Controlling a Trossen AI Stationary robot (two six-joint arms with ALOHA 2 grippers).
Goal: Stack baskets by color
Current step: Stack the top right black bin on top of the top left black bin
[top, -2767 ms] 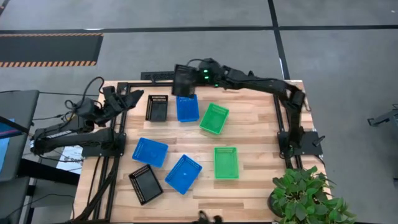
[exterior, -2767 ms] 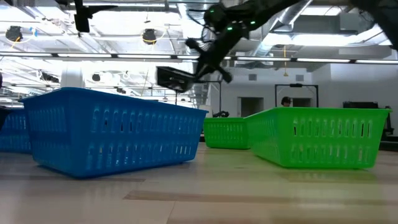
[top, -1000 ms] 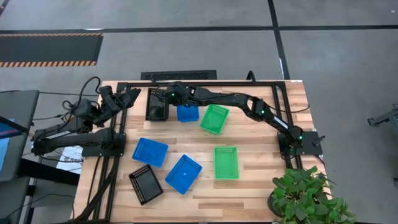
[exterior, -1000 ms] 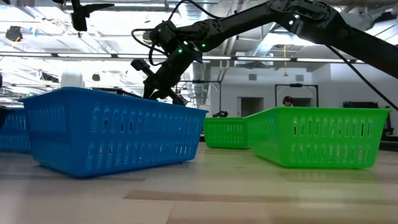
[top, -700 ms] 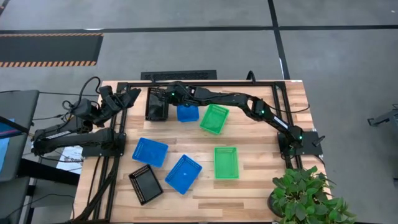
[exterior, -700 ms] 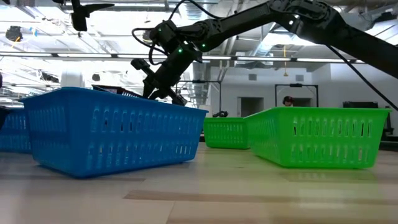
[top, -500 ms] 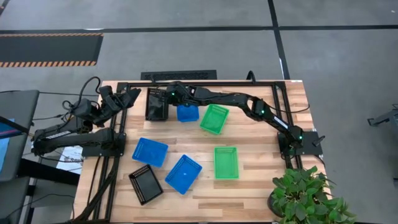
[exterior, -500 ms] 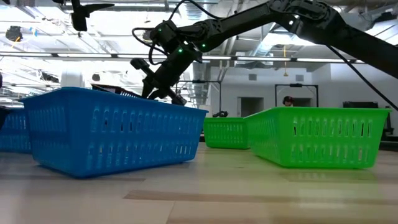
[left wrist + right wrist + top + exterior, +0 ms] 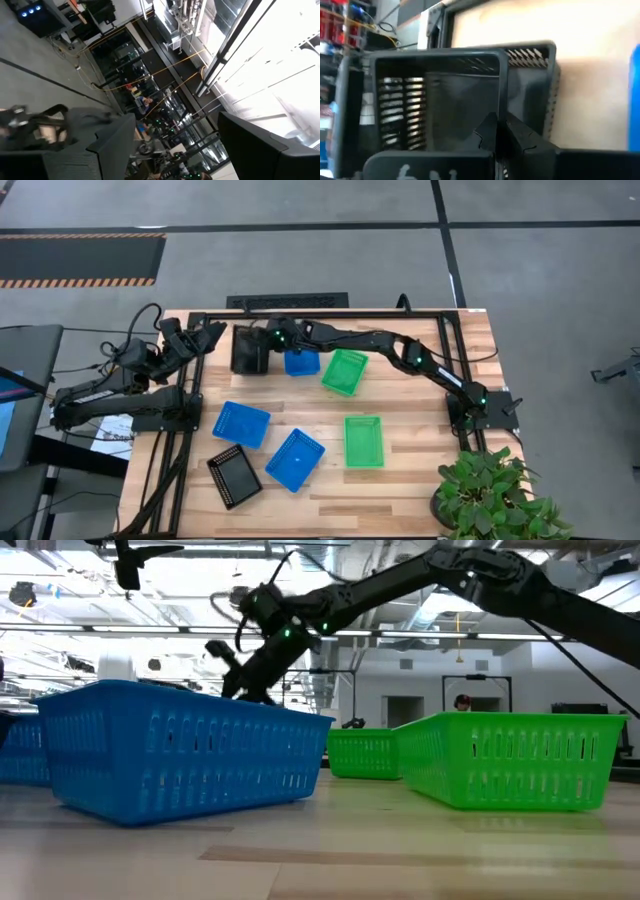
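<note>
No legible text, label, brand or number in any view. Pale marks on the dark gripper body (image 9: 427,167) in the right wrist view: too blurred to read. Striped hazard strip (image 9: 80,281) on the floor beyond the worktop: no lettering.

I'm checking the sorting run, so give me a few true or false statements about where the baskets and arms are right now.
1. The right gripper is at the black baskets at the table's far edge. True.
2. The left gripper holds a blue basket. False: it is open and empty, off to the table's left.
3. Two green baskets lie unstacked. True.
4. The three blue baskets are stacked. False: they lie apart.
</note>
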